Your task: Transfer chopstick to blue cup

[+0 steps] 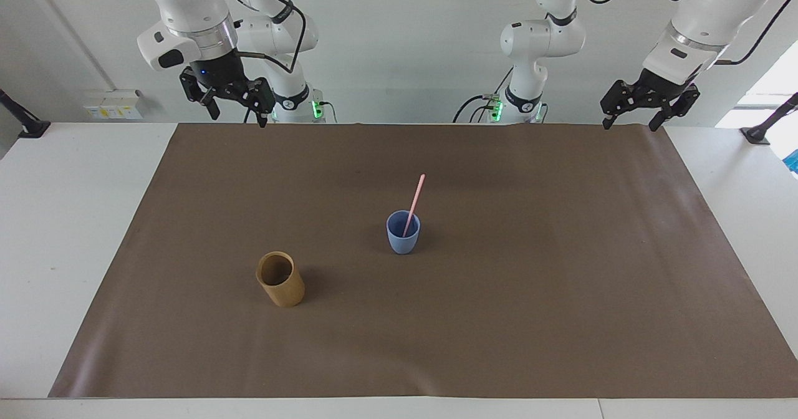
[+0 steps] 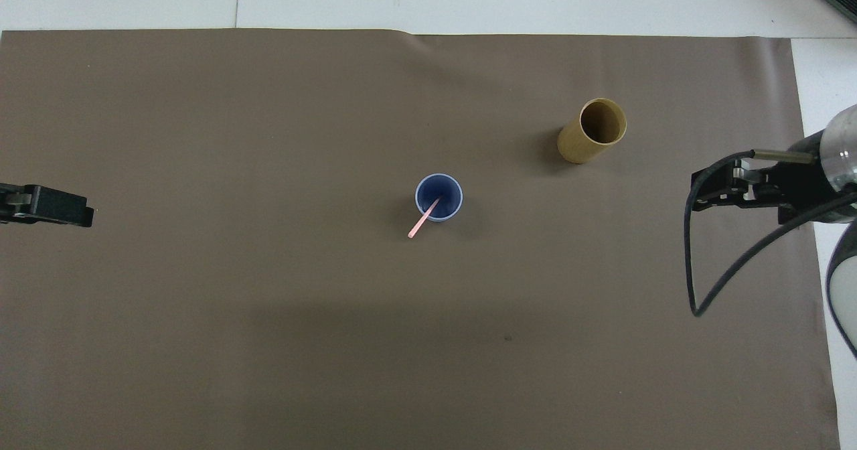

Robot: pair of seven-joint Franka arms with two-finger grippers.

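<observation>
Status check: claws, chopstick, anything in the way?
Both claws, right and left, raised, open, empty. Chopstick leaning in blue cup. Tan cup apart.

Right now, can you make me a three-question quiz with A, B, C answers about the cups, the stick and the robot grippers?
1. Where is the thin pale pink chopstick?
A. Standing tilted in the small light-blue cup
B. Flat on the brown mat
C. In the tan-brown cylinder cup

2. How many cups stand on the mat?
A. One
B. Two
C. Four

3. What is the right gripper holding?
A. The blue cup
B. The chopstick
C. Nothing

Answers:
1 A: its lower end sits inside the blue cup and it leans on the rim.
2 B: one blue and one tan-brown.
3 C: it hangs open high over the mat; the left gripper waits open too.
</observation>
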